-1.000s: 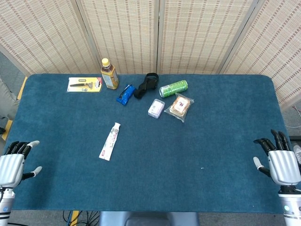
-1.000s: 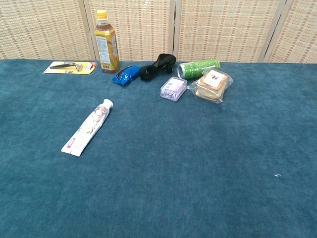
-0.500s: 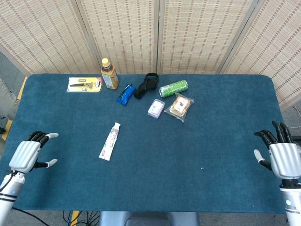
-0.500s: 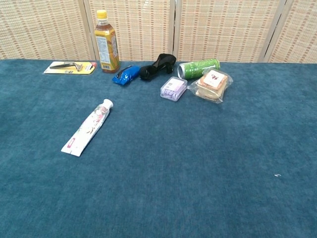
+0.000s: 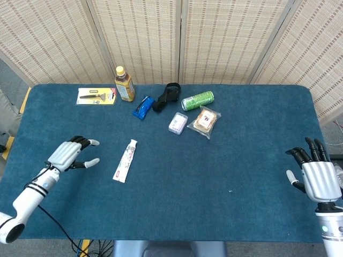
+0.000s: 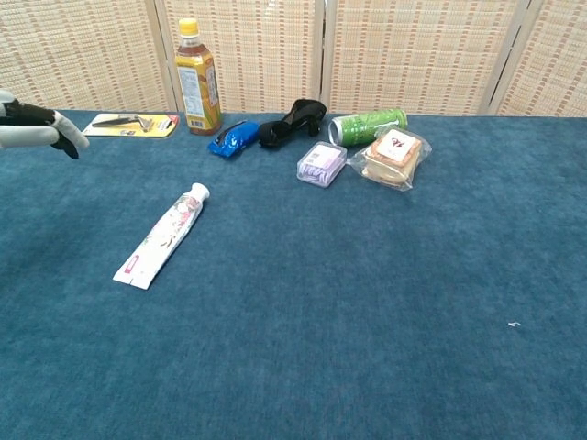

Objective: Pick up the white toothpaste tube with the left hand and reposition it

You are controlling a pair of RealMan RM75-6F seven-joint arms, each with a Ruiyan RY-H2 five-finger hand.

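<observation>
The white toothpaste tube [image 5: 125, 160] [image 6: 162, 236] lies flat on the blue table, cap toward the far side, slanted. My left hand [image 5: 71, 154] hovers to the left of it, open, fingers spread and pointing at the tube, a short gap apart. Only its fingertips [image 6: 37, 127] show at the left edge of the chest view. My right hand [image 5: 314, 175] stays open at the table's right edge, holding nothing, far from the tube.
Along the far side stand a yellow-capped bottle [image 5: 124, 84], a razor pack [image 5: 96, 96], a blue packet [image 5: 143, 107], a black object [image 5: 167, 96], a green can [image 5: 198, 100], a small clear box [image 5: 178, 123] and a wrapped sandwich [image 5: 206, 121].
My left hand has come down from the table's near left edge and moved right and forward toward the tube. The right hand shifted only slightly. The tube has not moved.
</observation>
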